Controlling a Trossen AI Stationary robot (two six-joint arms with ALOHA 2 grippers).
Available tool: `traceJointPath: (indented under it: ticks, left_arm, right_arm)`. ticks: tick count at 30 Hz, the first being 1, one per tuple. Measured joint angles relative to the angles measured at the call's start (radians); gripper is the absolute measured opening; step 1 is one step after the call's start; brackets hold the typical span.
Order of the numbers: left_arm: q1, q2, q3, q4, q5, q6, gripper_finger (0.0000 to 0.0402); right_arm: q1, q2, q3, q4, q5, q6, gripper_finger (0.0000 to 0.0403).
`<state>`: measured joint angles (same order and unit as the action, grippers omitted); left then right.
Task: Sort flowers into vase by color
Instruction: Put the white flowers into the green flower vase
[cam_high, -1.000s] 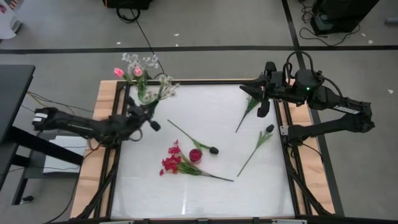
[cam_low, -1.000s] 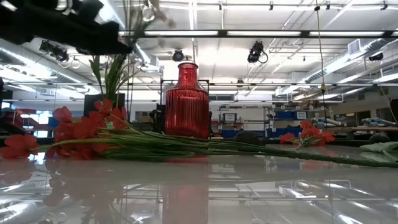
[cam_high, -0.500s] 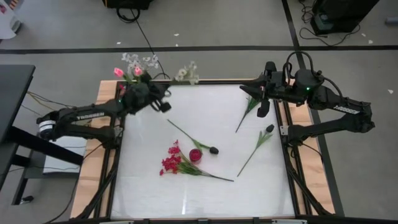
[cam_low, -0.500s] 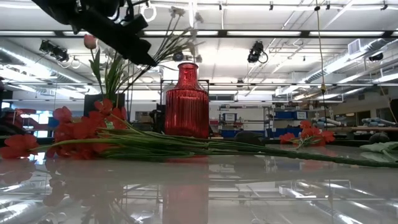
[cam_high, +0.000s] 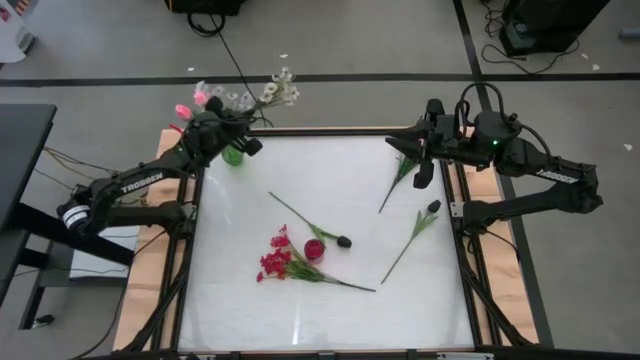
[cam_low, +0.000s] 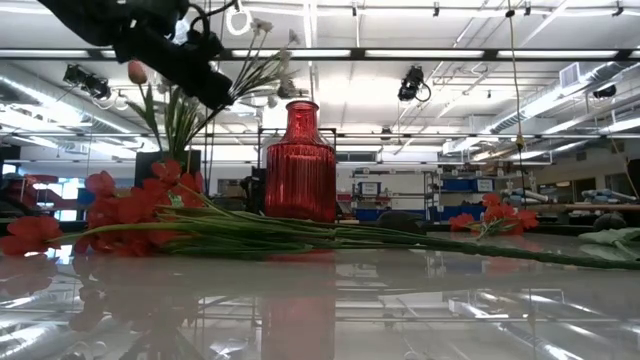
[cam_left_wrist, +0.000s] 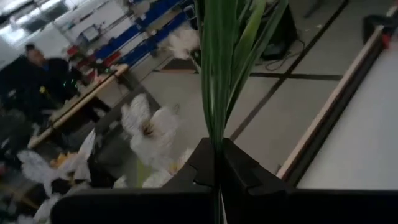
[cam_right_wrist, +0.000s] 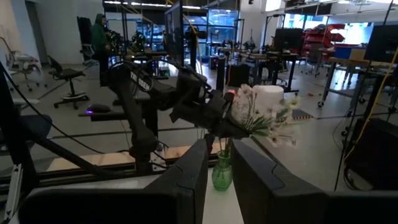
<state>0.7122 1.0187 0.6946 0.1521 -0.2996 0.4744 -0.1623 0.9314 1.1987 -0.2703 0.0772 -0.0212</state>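
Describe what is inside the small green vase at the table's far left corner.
The green vase holds pink tulip buds and white blossoms. The left end effector, gripping a white spray, covers the stems.

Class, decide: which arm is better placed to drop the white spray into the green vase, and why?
Left. Its claw is shut on the white spray right beside the green vase; the right claw waits across the table.

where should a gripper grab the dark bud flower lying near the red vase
On the bare mid-stem of the dark bud flower, from straight above, fingers straddling it. It lies flat on the table, and the red vase and the red flowers crowd its bud end.
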Motion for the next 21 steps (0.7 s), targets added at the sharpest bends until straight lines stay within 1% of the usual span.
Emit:
traceJointPath:
  ticks: [6, 9, 18, 21]
  left_arm:
    - [0.037, 0.000, -0.057, 0.077, -0.002, -0.115, 0.0010]
    - [0.038, 0.000, -0.082, 0.116, -0.003, -0.142, 0.0010]
    - [0.038, -0.005, -0.093, 0.136, -0.086, -0.092, 0.0011]
    - [0.036, -0.006, -0.093, 0.136, -0.096, -0.066, 0.0011]
  right_arm:
    - [0.000, 0.000, 0.000, 0.000, 0.000, 0.000, 0.0081]
    - [0.000, 0.000, 0.000, 0.000, 0.000, 0.000, 0.0081]
    - [0.000, 0.000, 0.000, 0.000, 0.000, 0.000, 0.0081]
    - [0.000, 0.000, 0.000, 0.000, 0.000, 0.000, 0.0081]
